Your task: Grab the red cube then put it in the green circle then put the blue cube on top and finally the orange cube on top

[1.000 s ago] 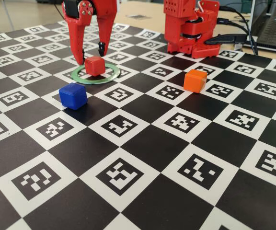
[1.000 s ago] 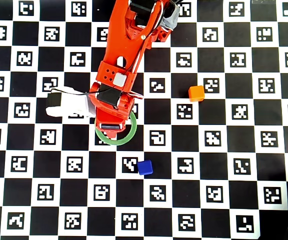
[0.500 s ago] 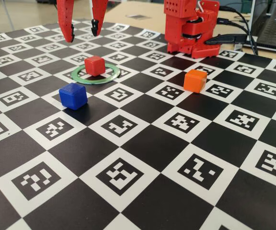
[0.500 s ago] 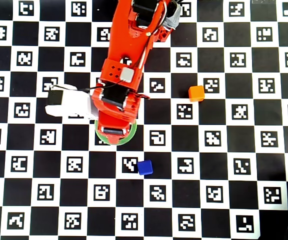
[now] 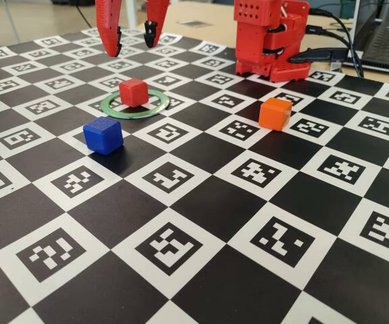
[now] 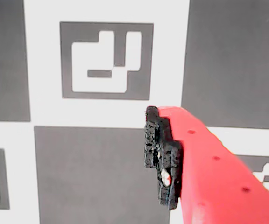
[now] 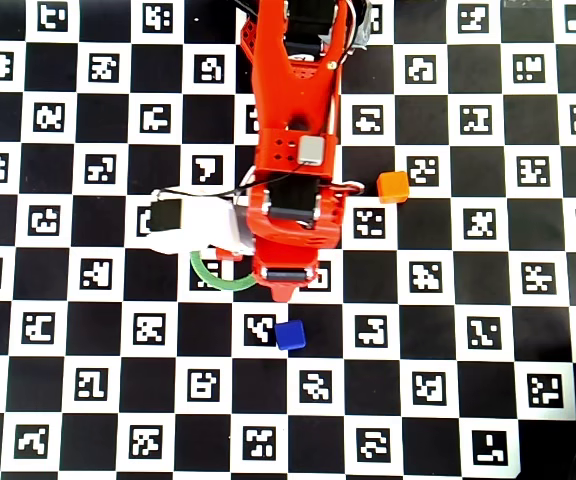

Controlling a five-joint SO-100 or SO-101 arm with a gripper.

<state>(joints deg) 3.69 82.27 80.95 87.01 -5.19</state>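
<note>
Lifted clear of the ring a second ago, the red fingers have since swung a little to the right in the fixed view; they hang spread wide and empty, high above the checkered counter. Below them the small matte red plastic cube sits inside the thin pale-green ring, so the first placement looks done. Nearer the camera, the small deep-blue plastic cube rests just outside the ring, untouched. Off to the right, well apart, lies the bright-orange cube. That blue cube looks light, rigid and slightly slick; I'd pinch it squarely across two opposite flat faces.
</note>
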